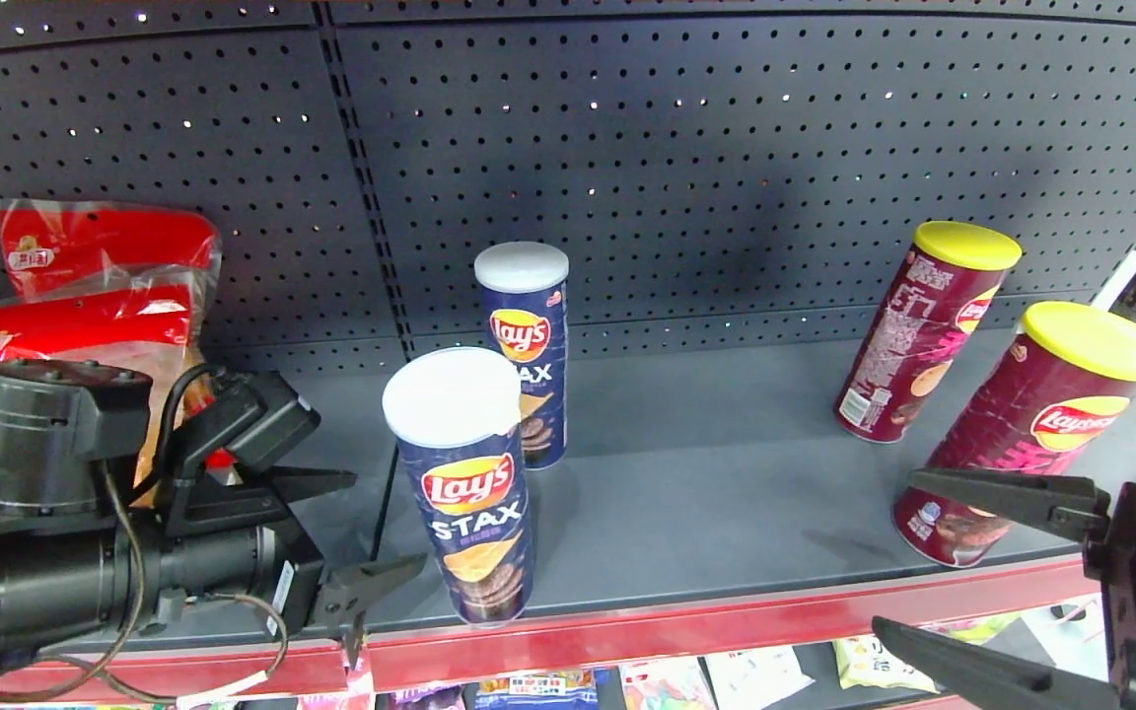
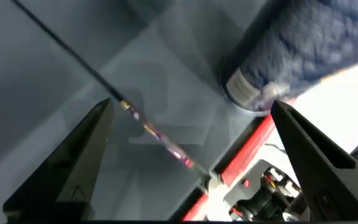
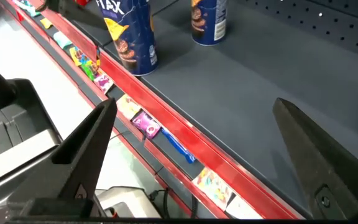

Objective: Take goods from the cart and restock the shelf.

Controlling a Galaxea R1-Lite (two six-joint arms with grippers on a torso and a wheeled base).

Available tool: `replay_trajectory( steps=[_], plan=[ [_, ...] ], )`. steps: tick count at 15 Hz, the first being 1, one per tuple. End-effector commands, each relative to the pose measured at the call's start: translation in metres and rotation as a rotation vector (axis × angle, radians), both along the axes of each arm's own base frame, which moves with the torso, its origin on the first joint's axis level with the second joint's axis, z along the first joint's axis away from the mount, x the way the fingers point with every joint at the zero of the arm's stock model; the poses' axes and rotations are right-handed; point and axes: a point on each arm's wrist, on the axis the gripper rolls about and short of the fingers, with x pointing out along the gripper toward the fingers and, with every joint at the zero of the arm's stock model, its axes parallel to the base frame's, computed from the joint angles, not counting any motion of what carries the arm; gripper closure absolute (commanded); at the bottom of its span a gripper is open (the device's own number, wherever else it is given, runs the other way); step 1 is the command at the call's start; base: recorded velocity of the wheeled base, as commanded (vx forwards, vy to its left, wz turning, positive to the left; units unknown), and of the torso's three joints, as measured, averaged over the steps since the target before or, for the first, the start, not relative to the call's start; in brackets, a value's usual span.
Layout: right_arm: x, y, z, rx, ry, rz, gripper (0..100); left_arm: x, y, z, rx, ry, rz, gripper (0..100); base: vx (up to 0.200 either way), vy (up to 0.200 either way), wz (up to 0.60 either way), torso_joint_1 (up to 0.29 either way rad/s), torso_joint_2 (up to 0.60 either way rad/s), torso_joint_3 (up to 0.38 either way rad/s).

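1. A navy cylindrical crisp can with a white lid [image 1: 469, 493] stands upright at the red front edge of the grey metal shelf [image 1: 716, 463].
2. A matching navy can [image 1: 526, 355] stands upright just behind it.
3. A rear maroon can with a yellow lid [image 1: 923, 330] and a front maroon can with a yellow lid [image 1: 1022, 434] stand well to the right, seemingly upright.

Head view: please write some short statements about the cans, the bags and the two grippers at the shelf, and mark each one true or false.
1. The front blue can and the rear blue can both stand upright on the shelf. True.
2. The front maroon can and the rear maroon can have white lids. False: their lids are yellow; the blue cans have the white lids.
3. The left gripper holds the front blue can. False: its jaws are open and empty, beside that can.
4. The red bags are at the shelf's left end. True.
5. The right gripper has open jaws and holds nothing. True.
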Motion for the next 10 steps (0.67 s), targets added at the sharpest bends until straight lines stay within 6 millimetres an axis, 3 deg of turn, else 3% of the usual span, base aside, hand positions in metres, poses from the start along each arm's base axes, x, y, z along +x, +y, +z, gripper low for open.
replay_trajectory(
  steps=[1, 10],
  plan=[
    [0.000, 0.000, 0.001, 0.002, -0.003, 0.001, 0, 0.007, -0.006, -0.001, 0.002, 0.007, -0.013, 0, 0.000, 0.000, 0.00, 0.000, 0.00, 0.000],
    [0.000, 0.000, 0.000, 0.001, -0.002, 0.000, 0, 0.020, -0.011, 0.002, 0.002, 0.000, -0.014, 0, 0.000, 0.000, 0.00, 0.000, 0.00, 0.000]
  ],
)
